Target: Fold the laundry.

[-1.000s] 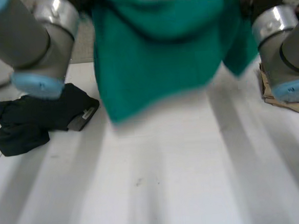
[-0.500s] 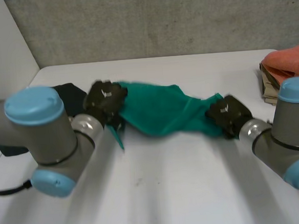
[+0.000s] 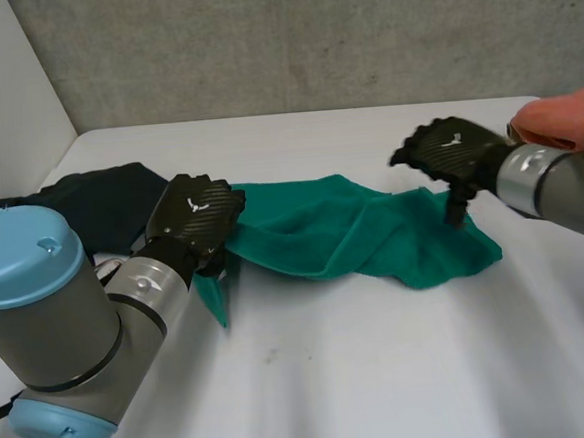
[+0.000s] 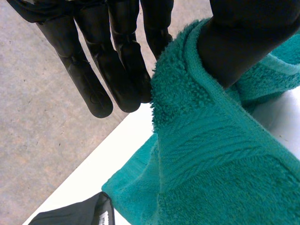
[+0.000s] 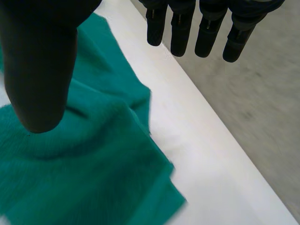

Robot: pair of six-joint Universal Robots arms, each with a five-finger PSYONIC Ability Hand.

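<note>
A green towel (image 3: 353,230) lies rumpled across the middle of the white table (image 3: 383,373). My left hand (image 3: 197,216) holds its left end. In the left wrist view the thumb presses the towel's hemmed edge (image 4: 211,154) against the straight fingers (image 4: 93,70). My right hand (image 3: 452,148) hovers just over the towel's right end, fingers spread and the thumb pointing down. In the right wrist view its thumb (image 5: 37,61) and fingers stand apart with nothing between them, and the towel (image 5: 84,178) lies flat beneath.
A black garment (image 3: 100,197) lies bunched at the left of the table, just behind my left hand, and its edge (image 4: 79,213) lies beside the towel. An orange cloth (image 3: 555,115) sits at the table's right edge. A grey wall runs behind the table.
The towel, held up a second ago, has come down onto the table. My right hand has let go of its end and lifted off; my left hand keeps its grip.
</note>
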